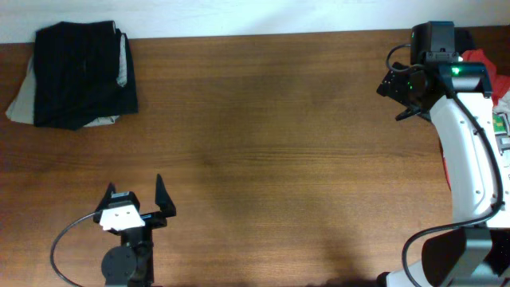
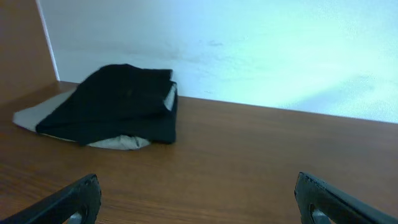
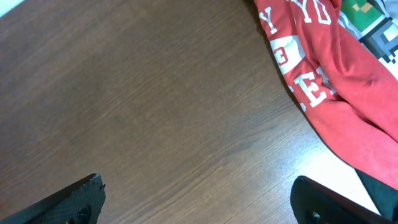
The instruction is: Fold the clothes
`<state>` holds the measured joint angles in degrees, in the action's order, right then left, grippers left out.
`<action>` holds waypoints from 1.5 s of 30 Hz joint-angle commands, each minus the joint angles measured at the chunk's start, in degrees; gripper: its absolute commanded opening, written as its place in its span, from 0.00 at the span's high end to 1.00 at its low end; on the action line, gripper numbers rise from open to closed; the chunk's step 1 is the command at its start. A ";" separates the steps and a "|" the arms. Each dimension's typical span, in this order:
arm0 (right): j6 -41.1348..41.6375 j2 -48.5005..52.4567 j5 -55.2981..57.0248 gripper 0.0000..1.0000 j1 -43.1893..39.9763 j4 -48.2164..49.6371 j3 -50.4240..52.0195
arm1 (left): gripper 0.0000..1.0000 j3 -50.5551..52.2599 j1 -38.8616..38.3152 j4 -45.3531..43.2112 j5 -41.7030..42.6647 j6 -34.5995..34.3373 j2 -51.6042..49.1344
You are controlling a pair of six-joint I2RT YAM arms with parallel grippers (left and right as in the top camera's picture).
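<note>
**Both jaws spread and empty; 2 garments stacked far-left, loose pile at right edge**

Left gripper [image 1: 135, 190]: jaws spread wide, nothing between them. It sits well above the desk [image 1: 263, 143] near the near edge, left of centre. In its wrist view the two fingertips [image 2: 81, 196] frame bare wood, and the gripper [image 2: 198, 190] faces the far-left corner.

Right gripper [image 1: 393, 100]: jaws also spread wide, nothing pinched. It is near the far-right corner. Its wrist view [image 3: 198, 190] shows bare wood between the tips, with cloth just off to one side and not touching them.

Count:
- 2 arms, 2 grippers, both empty.
- Far-left corner: 1 folded stack of 2 pieces. A black garment [image 1: 80, 72] lies on top of a light grey garment [image 1: 20, 104]; the grey one sticks out on the left side and a bit on the right. The left wrist view agrees, black [image 2: 118, 102] over grey [image 2: 37, 117], just in front of the wall [image 2: 249, 50].
- Right edge: loose, unfolded pile. There is 1 red garment [image 3: 336, 81] with white lettering, creased, and 1 pixel-print garment [image 3: 373, 18] in green and white beside or under it. A dark patch sits at the frame corner; can't tell if it's a third piece. From overhead only slivers show, red [image 1: 478, 56] and print [image 1: 500, 123].

In the way: the white right arm [image 1: 470, 159] runs along the right edge and hides most of that pile from overhead. A cable [image 1: 64, 247] loops by the left arm base. The middle of the desk between stack and pile is bare wood.
</note>
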<state>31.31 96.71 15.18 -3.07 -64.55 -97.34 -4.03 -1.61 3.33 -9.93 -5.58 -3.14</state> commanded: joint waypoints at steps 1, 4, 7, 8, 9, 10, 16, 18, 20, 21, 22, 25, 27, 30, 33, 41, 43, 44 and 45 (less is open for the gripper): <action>0.50 0.11 0.94 0.01 -0.02 0.00 -0.35 | 0.01 2.67 2.47 -1.62 -0.39 0.90 2.86; 0.50 0.11 0.96 0.01 -0.02 0.00 -0.35 | 0.01 3.56 3.43 -1.49 -0.37 0.90 2.86; 0.50 0.11 0.94 0.01 -0.02 0.00 -0.35 | 0.01 3.56 4.13 0.35 -0.37 0.92 2.86; 0.50 0.11 0.94 0.01 -0.02 0.00 -0.35 | 0.01 3.56 4.42 0.33 -0.35 0.92 2.86; 0.50 0.11 0.96 0.01 -0.02 0.00 -0.35 | 0.01 3.56 4.50 0.33 -0.39 0.92 2.86; 0.50 0.11 0.94 0.01 -0.02 0.00 -0.35 | 0.01 3.54 4.50 0.35 -0.39 0.92 2.86; 0.50 0.11 0.94 0.01 -0.02 0.00 -0.35 | 0.01 3.54 4.50 0.35 -0.39 0.92 2.84; 0.50 0.11 0.94 0.01 -0.02 0.00 -0.35 | 0.01 3.54 4.50 0.35 -0.39 0.92 2.84; 0.50 0.11 0.94 0.01 -0.02 0.00 -0.35 | 0.01 3.54 4.50 0.35 -0.39 0.92 2.84; 0.50 0.11 0.94 0.01 -0.02 0.00 -0.35 | 0.01 3.54 4.50 0.35 -0.39 0.92 2.84; 0.50 0.11 0.94 0.01 -0.02 0.00 -0.35 | 0.01 3.54 4.50 0.35 -0.39 0.92 2.84; 0.50 0.11 0.94 0.01 -0.02 0.00 -0.35 | 0.01 3.54 4.50 0.35 -0.39 0.92 2.84; 0.50 0.11 0.94 0.01 -0.02 0.00 -0.35 | 0.01 3.54 4.50 0.35 -0.39 0.92 2.84; 0.50 0.11 0.94 0.01 0.00 0.00 -0.35 | 0.01 3.54 4.50 0.35 -0.39 0.92 2.84; 0.50 0.11 0.94 0.01 -0.02 0.00 -0.35 | 0.01 3.52 4.50 0.35 -0.39 0.92 2.84; 0.50 -5.07 0.94 0.01 0.04 0.00 -0.35 | 0.01 3.52 4.50 0.35 -0.39 0.92 2.84; 0.50 -10.08 0.94 0.01 0.04 0.00 -0.35 | 0.01 3.52 4.50 0.35 -0.39 0.92 2.84; 0.50 -12.22 0.94 0.01 0.04 0.00 -0.35 | 0.01 3.52 4.50 0.35 -0.39 0.92 2.84; 0.50 -15.06 0.94 0.01 0.04 0.00 -0.35 | 0.01 3.52 4.50 0.35 -0.39 0.92 2.84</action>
<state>31.31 91.39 15.20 -3.05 -64.55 -97.27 -0.95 2.61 3.70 -9.93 -5.58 -0.84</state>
